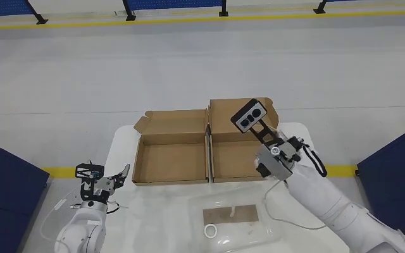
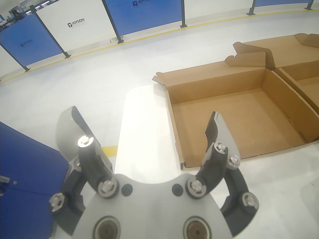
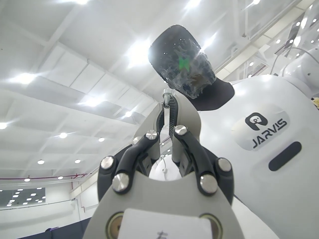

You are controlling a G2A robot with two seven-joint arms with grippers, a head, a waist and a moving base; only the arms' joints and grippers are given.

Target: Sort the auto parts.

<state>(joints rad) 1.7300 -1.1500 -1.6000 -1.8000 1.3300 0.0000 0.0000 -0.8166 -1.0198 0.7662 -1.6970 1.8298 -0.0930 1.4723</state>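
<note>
Holding: my right tool (image 1: 262, 131) is pressed together on a small metal bolt.
Part's place: it is lifted off the desk (image 1: 158, 202), to the right of the left box (image 1: 171, 163) and above the neighbouring box.
Handling: I judge it a small, hard metal piece. The right wrist view shows clear film crumpled round it, which probably makes it slippery.
Where to grip: I would take the metal shank.
Left tool (image 2: 144, 115): it is spread wide with nothing between the fingers, and sits just left of the left box near the desk's edge.
Right box (image 1: 231, 158): it touches the left box wall to wall, and both are open-topped with their lids folded back.
Clear bag (image 1: 243, 231): it lies on the desk nearer me than the left box and off to its right, with a white ring (image 1: 210, 231) inside.
In the way: I would mind the upright lids and the shared wall when lowering the part.
</note>
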